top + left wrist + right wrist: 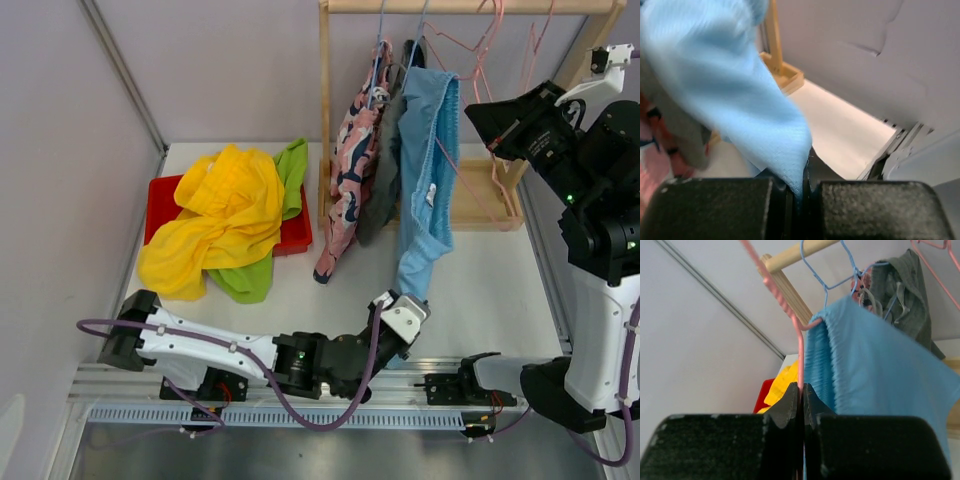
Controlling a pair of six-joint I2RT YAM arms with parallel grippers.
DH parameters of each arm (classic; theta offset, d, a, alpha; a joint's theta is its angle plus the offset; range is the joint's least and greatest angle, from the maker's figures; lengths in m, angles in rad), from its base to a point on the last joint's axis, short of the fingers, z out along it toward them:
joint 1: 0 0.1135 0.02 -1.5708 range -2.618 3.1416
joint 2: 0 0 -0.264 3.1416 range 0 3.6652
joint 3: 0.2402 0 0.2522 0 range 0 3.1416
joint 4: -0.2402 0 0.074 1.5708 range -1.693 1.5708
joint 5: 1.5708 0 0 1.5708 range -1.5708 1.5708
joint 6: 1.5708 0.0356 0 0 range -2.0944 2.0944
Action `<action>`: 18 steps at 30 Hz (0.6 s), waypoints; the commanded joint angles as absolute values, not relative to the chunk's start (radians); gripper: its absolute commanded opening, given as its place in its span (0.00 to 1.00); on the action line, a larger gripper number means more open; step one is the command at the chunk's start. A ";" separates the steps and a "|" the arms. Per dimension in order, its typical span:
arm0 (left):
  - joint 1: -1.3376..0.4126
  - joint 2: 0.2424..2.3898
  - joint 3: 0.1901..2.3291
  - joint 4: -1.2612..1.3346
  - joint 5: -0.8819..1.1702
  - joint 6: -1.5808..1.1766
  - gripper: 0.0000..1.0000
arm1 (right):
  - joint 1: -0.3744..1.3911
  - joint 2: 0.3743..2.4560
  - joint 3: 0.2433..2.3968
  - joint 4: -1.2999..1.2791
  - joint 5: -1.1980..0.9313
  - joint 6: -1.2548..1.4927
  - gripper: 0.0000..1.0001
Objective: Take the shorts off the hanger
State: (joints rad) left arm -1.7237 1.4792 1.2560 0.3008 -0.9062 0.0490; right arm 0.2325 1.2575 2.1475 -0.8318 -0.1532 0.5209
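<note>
The light blue shorts (427, 170) hang over a pink hanger (478, 165) on the wooden rack. My left gripper (400, 303) is shut on the bottom hem of the light blue shorts (735, 90). My right gripper (472, 113) is shut on the pink hanger's wire (800, 352), right beside the blue cloth (875, 355). The pink printed shorts (347, 160) and the dark grey shorts (380, 190) hang on blue hangers to the left. The yellow shorts (225, 215) and lime green shorts (262, 250) lie piled on a red tray (160, 195).
The wooden rack's post (325, 100) and base (480, 205) stand at the back. Empty pink hangers (500, 35) hang from its rail. Grey walls close in the left and back. A metal rail (300, 385) runs along the near edge.
</note>
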 commanded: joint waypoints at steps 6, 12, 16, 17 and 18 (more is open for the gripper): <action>-1.766 1.528 1.167 0.192 -1.017 0.052 0.00 | 0.221 1.305 2.388 -0.664 -0.094 0.491 0.00; -1.622 1.505 1.288 0.162 -1.006 0.133 0.00 | 0.219 1.171 2.306 -0.721 -0.198 0.587 0.00; -1.499 1.518 1.584 0.155 -0.957 0.311 0.00 | 0.221 0.999 2.151 -0.788 -0.239 0.655 0.00; -1.462 1.540 1.635 0.159 -0.957 0.362 0.00 | 0.221 0.974 2.142 -0.848 -0.236 0.649 0.00; -1.442 1.564 1.688 0.144 -0.956 0.432 0.00 | 0.219 0.956 2.149 -0.880 -0.224 0.640 0.00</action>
State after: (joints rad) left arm -1.4960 1.5581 1.5284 0.1184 -0.9802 0.2398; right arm 0.2241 1.0592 2.1361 -0.9211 -0.2081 0.6064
